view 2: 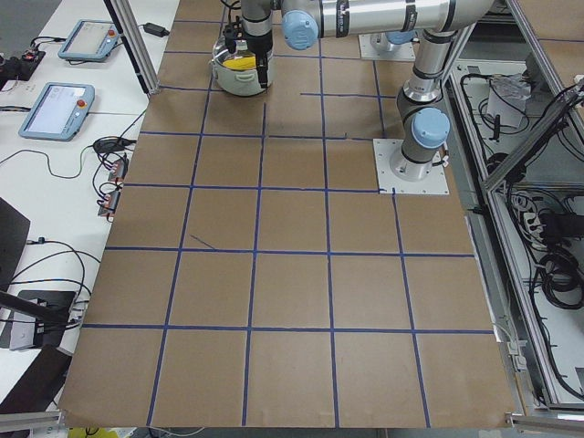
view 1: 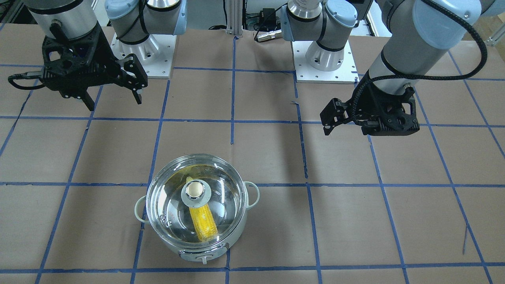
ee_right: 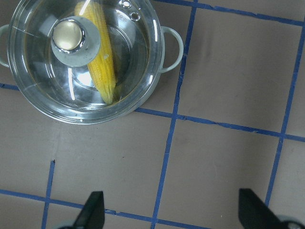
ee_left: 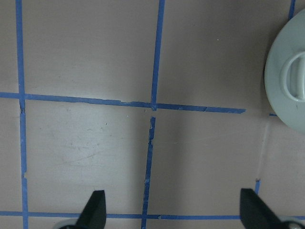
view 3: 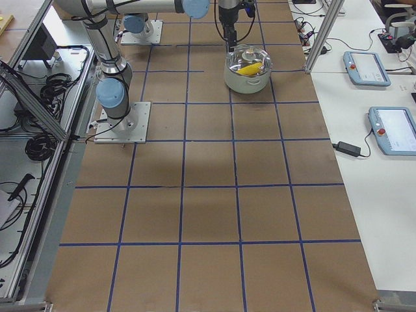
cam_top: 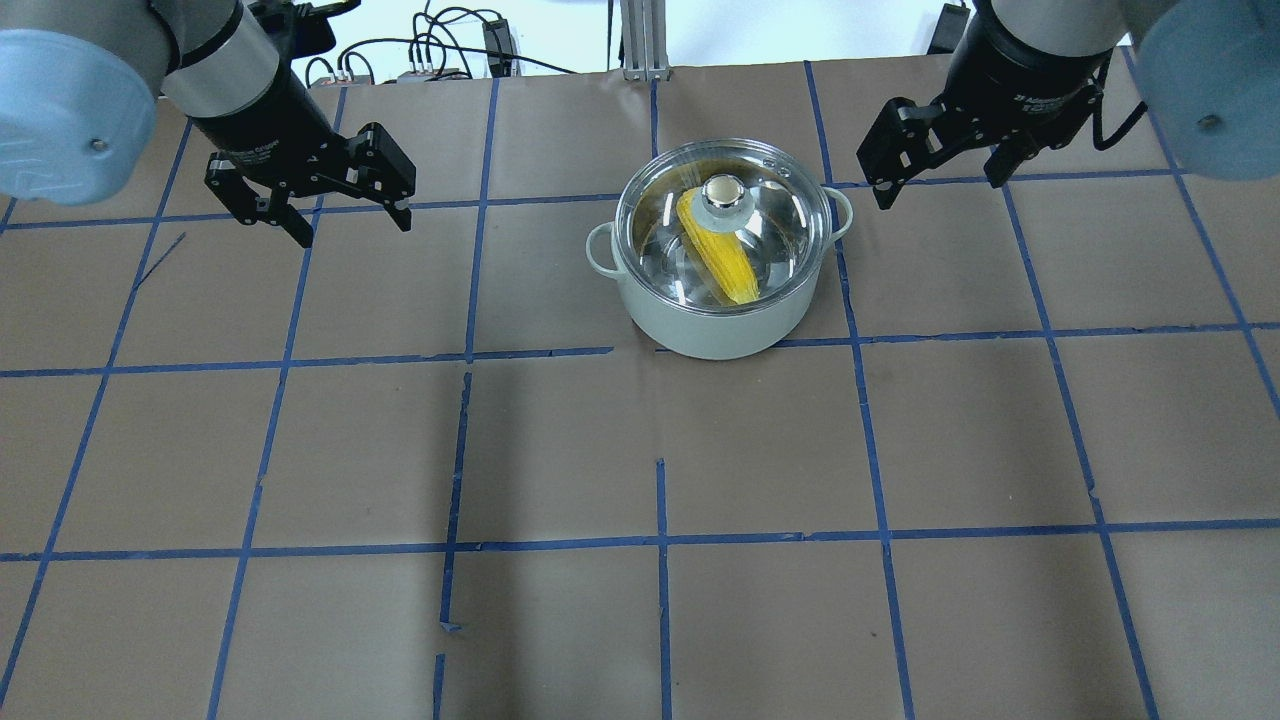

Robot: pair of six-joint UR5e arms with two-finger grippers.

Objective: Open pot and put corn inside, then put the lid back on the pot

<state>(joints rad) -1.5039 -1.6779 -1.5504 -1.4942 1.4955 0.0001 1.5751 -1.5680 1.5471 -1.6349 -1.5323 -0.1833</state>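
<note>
The pale-green pot [cam_top: 700, 335] stands on the table, with the clear glass lid [cam_top: 775, 215] seated on its rim. The yellow corn [cam_top: 725, 262] lies inside and shows through the glass. In the front view the pot [view 1: 197, 246], lid [view 1: 221, 185] and corn [view 1: 203, 223] sit near the front. My left gripper [cam_top: 352, 232] is open and empty, well left of the pot. My right gripper [cam_top: 935, 190] is open and empty, just right of the pot. The right wrist view shows the lid [ee_right: 128, 57] and corn [ee_right: 102, 67]. The left wrist view shows the pot's edge [ee_left: 283, 81].
The table is brown paper with a blue tape grid [cam_top: 660, 540]. The arm base plates [view 1: 323, 63] stand at the robot's side. Tablets [view 3: 367, 68] and cables lie on the side bench beyond the table's far edge.
</note>
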